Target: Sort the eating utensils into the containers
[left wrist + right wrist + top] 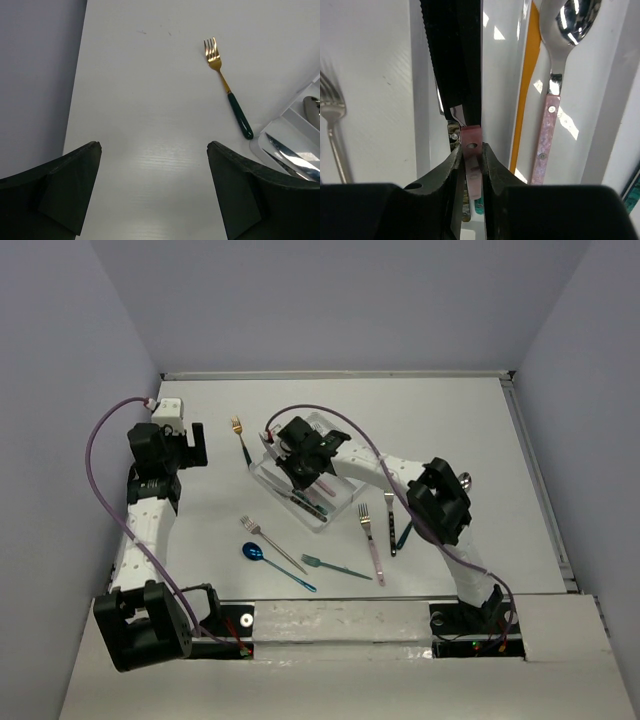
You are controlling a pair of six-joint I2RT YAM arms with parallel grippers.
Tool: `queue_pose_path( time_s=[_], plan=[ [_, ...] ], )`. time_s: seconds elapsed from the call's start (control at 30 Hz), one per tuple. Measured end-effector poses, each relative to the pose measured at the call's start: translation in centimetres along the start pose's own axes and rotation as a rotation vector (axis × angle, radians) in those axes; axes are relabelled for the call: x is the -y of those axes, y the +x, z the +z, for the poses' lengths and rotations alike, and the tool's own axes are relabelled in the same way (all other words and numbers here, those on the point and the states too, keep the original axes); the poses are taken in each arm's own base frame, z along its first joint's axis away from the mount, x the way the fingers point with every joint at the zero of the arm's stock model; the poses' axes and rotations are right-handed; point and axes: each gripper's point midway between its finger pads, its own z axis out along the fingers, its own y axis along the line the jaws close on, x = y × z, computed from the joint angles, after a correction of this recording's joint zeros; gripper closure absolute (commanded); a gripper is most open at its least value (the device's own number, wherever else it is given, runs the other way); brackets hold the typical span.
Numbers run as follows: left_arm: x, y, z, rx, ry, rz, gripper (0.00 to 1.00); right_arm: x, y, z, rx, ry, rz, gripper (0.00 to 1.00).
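A pink handle (470, 142) is pinched narrowly in the right pincer (471, 150) at the tray (262, 472). The left pincer (154, 150) is spread wide and empty over the desk (140, 75), with a gold fork (223, 85) lying ahead. The utensils are judged light, stiff and slippery, so each is best taken across the handle near its middle; several more lie loose on the desk beside the tray.

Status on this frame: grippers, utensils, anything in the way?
Left gripper open, empty. Right gripper shut on pink-handled metal utensil over white three-compartment tray. Gold-headed dark-handled fork loose near left gripper; nothing blocking it.
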Motion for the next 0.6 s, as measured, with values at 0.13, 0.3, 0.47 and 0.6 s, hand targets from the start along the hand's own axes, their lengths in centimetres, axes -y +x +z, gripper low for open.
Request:
queue_pose_path(
  time_s=[0.13,0.3,0.47,0.6],
  plan=[
    [-0.4,2.0,0.1,-0.047,-0.018,0.024,0.01,-0.1,2.5,1.7,-0.099,0.048,-0.033,1.0],
    [-0.6,3.1,0.1,-0.068,-0.025,0.045,0.01,0.3,4.2,1.5,-0.167,0.093,-0.025,1.0],
    [-0.6,3.1,0.2,-0.065,-0.025,0.053,0.01,0.8,5.1,1.2,-0.204,0.129,-0.008,0.87],
    [-0.6,3.0,0.2,-0.063,-0.024,0.056,0.01,1.0,5.7,1.1,-0.226,0.143,-0.009,0.67]
  ],
)
